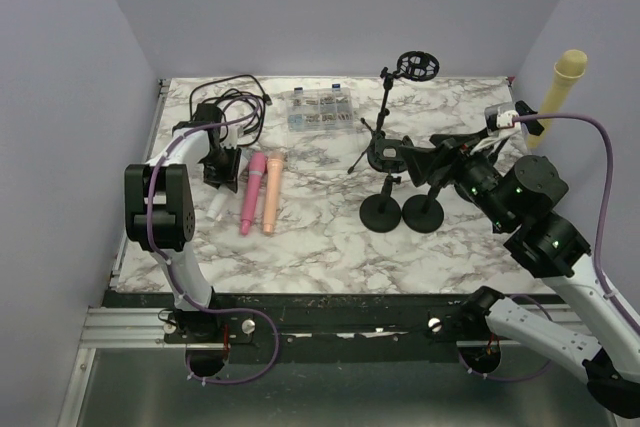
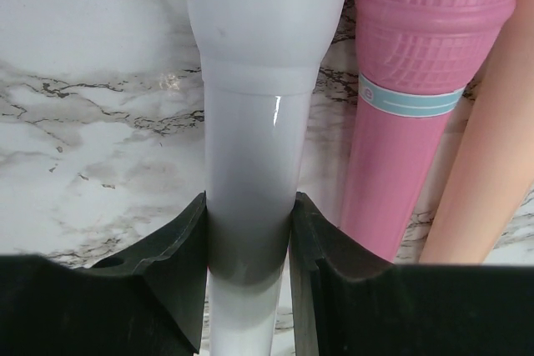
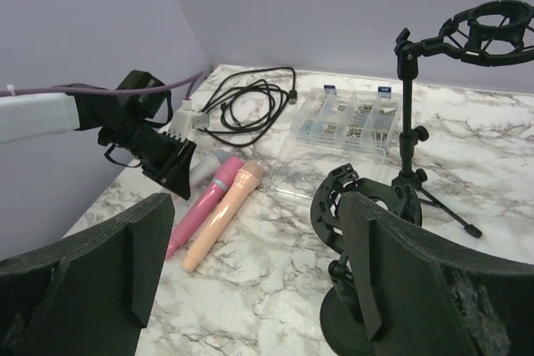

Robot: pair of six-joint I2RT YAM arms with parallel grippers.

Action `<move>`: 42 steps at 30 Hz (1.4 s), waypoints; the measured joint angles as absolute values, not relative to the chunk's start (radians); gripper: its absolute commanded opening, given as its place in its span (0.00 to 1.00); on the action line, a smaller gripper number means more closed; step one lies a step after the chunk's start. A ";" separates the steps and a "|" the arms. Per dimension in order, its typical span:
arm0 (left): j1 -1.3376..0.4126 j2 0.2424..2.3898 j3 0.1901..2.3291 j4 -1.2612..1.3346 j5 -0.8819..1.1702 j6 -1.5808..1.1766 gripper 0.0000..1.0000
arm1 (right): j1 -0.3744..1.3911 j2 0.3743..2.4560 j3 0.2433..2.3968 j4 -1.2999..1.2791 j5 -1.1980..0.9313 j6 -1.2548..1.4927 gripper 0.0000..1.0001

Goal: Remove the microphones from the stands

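A white microphone lies on the marble table with my left gripper shut on its handle, both jaws pressed to its sides. From above, the left gripper sits at the table's left, over the white microphone. Two short round-base stands stand at mid-table, and the shock mount seen on one holds nothing. My right gripper hovers open above and to the right of them, nothing between its fingers.
A pink microphone and a peach one lie right of the white one. A tall tripod stand with an empty ring mount, a clear parts box and black cables sit at the back. A cream cylinder shows far right.
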State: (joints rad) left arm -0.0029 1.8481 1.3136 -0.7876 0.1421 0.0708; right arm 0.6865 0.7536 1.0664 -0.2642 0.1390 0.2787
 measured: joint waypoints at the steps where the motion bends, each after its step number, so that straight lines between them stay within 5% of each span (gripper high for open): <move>1: 0.000 1.851 1.318 -0.791 0.147 0.070 0.32 | 0.686 0.758 1.067 -0.264 0.139 0.279 0.88; 11: 0.036 1.875 1.335 -0.820 0.207 0.044 0.48 | 0.686 0.792 1.069 -0.264 0.139 0.282 0.88; 28: 0.038 1.814 1.335 -0.847 0.255 0.012 0.56 | 0.686 0.974 1.184 -0.291 0.204 0.288 0.88; 29: 0.038 1.771 1.335 -0.847 0.259 0.007 0.58 | 0.686 0.992 1.195 -0.295 0.217 0.286 0.88; 31: 0.038 1.716 1.335 -0.846 0.268 -0.003 0.98 | 0.686 1.028 1.218 -0.303 0.245 0.279 0.88; 42: 0.011 1.482 1.327 -0.776 0.477 -0.080 0.98 | 0.686 1.269 1.329 -0.340 0.426 0.273 0.88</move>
State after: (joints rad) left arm 0.0113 1.4822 1.3270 -0.7765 0.4770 -0.0803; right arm 0.6865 1.2690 1.3293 -0.3397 0.4259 0.2733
